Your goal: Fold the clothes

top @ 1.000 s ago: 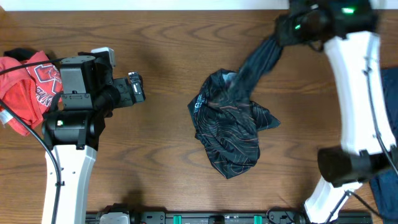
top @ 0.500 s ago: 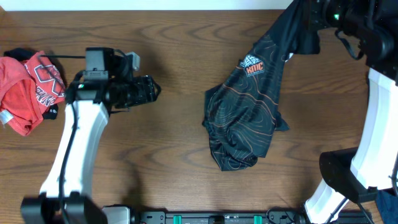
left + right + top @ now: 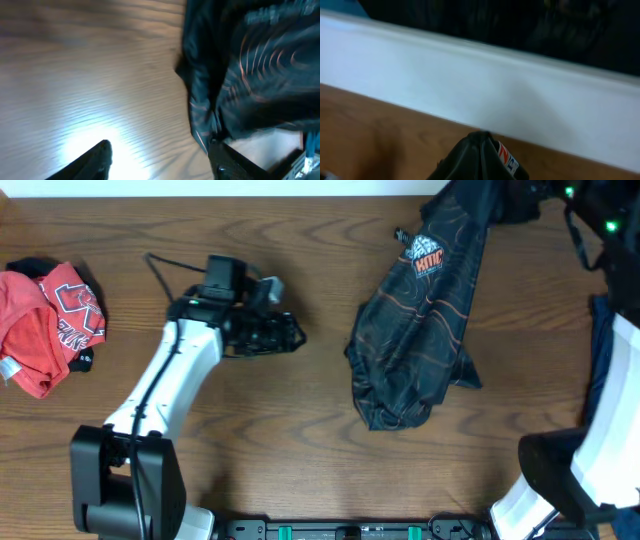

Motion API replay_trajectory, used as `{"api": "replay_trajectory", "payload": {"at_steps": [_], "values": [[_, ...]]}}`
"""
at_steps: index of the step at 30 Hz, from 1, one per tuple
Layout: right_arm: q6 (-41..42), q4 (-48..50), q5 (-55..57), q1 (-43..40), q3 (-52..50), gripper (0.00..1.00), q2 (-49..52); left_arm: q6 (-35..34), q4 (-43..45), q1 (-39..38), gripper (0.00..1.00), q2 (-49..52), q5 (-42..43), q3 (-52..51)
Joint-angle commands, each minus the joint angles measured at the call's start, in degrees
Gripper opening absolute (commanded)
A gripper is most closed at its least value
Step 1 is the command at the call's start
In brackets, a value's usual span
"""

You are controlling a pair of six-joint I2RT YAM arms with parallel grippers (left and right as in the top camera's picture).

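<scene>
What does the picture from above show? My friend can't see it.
A black jersey with orange lines is held up by the right gripper at the top right, its lower end bunched on the wooden table. The open left gripper points toward it without touching. A crumpled red garment lies far left.

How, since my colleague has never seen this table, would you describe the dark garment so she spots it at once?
Start at the wooden table and look to its right half. There a black jersey stretches from the far edge down toward the middle. Thin orange contour lines and a white-and-red logo set it apart from the crumpled red garment at the far left.
</scene>
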Motion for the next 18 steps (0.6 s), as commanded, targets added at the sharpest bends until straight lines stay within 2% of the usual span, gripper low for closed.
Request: {"api": "replay_trajectory", "payload": {"at_steps": [1, 5, 12, 18], "values": [[-0.52, 0.96, -4.04, 0.11, 1.38, 0.01, -2.40, -1.55, 1.73, -3.87, 0.61, 1.07, 1.03, 1.05], [-0.55, 0.70, -3.63, 0.09, 1.38, 0.01, -2.91, -2.97, 4.26, -7.13, 0.61, 3.13, 1.03, 1.05], [-1.20, -1.18, -3.37, 0.09, 1.38, 0.01, -3.08, -7.02, 6.80, -7.54, 0.59, 9.42, 1.25, 1.05], [-1.22, -2.75, -3.39, 0.09, 1.38, 0.02, -3.13, -8.81, 13.57, -7.54, 0.59, 16.26, 11.65, 1.07]]}}
